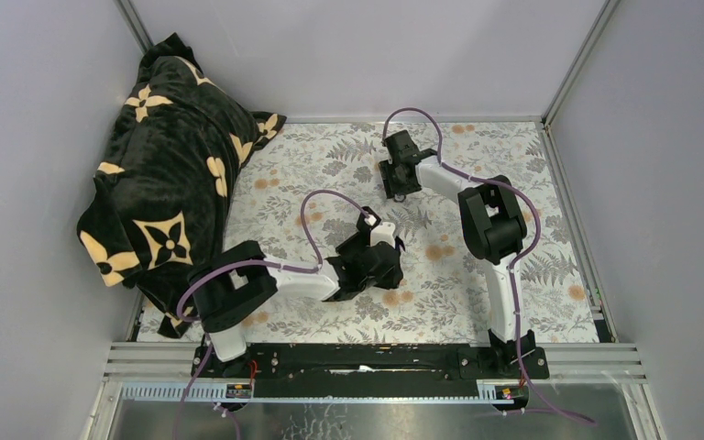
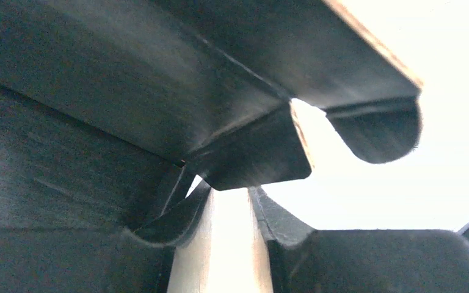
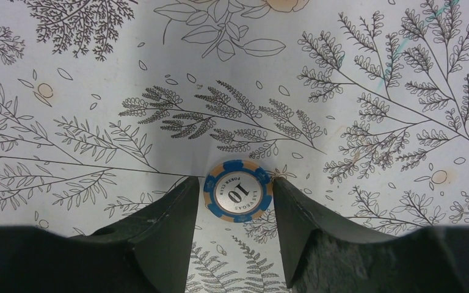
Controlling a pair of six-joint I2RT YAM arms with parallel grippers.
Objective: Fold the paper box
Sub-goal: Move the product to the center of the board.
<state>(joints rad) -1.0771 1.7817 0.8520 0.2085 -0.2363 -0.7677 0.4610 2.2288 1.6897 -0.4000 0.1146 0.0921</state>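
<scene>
Because the box (image 2: 128,91) crowds the left gripper (image 2: 220,237), probably for folding, I cannot tell its jaws; beyond the box, the right gripper (image 3: 235,184) is closing on a chip (image 3: 238,191).

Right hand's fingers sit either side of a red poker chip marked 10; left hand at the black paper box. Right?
No: the poker chip is blue and tan, not red, per the right wrist view. The rest holds: marked 10, flanked by the right hand's fingers, left hand at the black paper box.
</scene>
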